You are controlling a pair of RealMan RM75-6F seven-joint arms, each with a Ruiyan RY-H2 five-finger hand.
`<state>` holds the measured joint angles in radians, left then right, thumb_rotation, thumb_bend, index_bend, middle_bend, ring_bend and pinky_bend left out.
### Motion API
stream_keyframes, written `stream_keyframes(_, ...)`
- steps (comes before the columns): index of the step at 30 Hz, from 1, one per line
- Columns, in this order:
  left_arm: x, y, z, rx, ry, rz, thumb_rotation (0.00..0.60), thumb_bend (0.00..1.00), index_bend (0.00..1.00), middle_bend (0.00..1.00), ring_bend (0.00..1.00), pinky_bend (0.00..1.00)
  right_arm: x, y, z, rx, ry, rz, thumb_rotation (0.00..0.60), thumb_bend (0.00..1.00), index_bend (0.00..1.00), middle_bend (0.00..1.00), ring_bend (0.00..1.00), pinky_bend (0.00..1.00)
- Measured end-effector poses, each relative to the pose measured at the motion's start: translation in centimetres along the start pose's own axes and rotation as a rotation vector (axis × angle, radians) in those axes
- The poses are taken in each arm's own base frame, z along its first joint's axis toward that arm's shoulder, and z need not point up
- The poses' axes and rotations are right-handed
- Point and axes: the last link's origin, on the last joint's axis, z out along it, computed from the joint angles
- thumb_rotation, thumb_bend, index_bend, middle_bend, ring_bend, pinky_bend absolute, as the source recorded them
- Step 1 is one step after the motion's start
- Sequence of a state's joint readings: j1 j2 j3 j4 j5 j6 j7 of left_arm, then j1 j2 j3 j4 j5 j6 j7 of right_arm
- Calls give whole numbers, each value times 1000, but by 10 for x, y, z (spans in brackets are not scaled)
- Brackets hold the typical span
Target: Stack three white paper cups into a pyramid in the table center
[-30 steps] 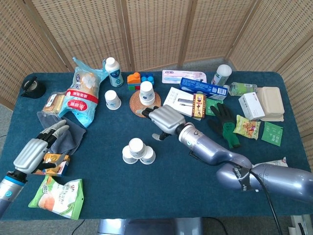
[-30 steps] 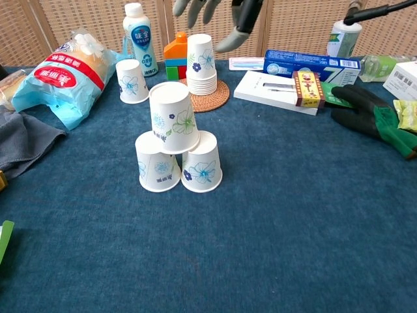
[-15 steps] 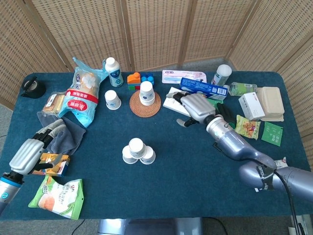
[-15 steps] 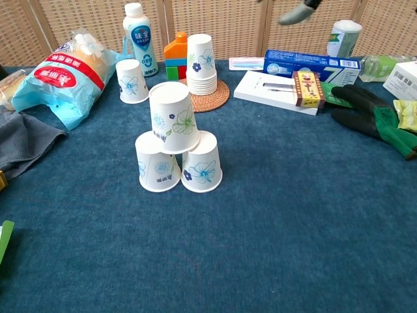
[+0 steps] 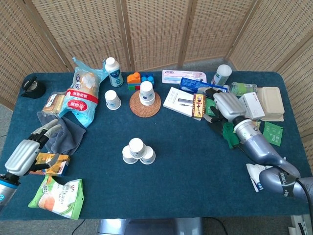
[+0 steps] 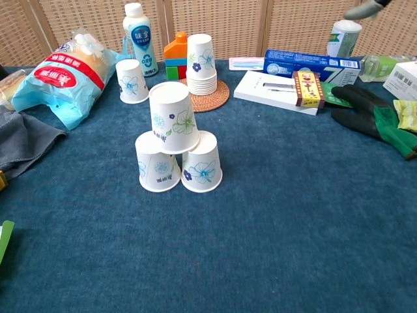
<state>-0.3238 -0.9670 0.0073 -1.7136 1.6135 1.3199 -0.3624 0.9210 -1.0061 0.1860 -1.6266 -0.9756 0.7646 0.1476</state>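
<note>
Three white paper cups, tapered and printed with blue flowers, stood inverted as a pyramid at frame centre on the napped blue tablecloth. The right hand hovered at right over the black-and-green gloves, seemingly empty, fingers loosely apart. The left hand, lower left, hovered spread, holding nothing.

light: bright, even | shadows: soft, faint | focus: sharp | glare: none
</note>
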Motion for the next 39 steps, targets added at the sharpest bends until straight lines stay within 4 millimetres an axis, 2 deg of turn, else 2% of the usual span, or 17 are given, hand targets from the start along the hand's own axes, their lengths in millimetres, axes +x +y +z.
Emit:
stream_keyframes(18, -1, -2, -19, 24, 27, -3, 600, 476, 0, 0, 0, 96, -10, 72, -53, -115, 65, 88, 600, 391, 157, 196, 144, 476)
stream_keyframes(27, -6, -8, -34, 68, 31, -9, 600, 476, 0, 0, 0, 84, -19, 94, -82, -140, 95, 106, 600, 387, 157, 197, 127, 453)
stream_keyframes(39, -5, -13, -48, 105, 59, 7, 600, 476, 0, 0, 0, 64, -35, 111, -120, -177, 142, 123, 600, 380, 159, 197, 120, 438)
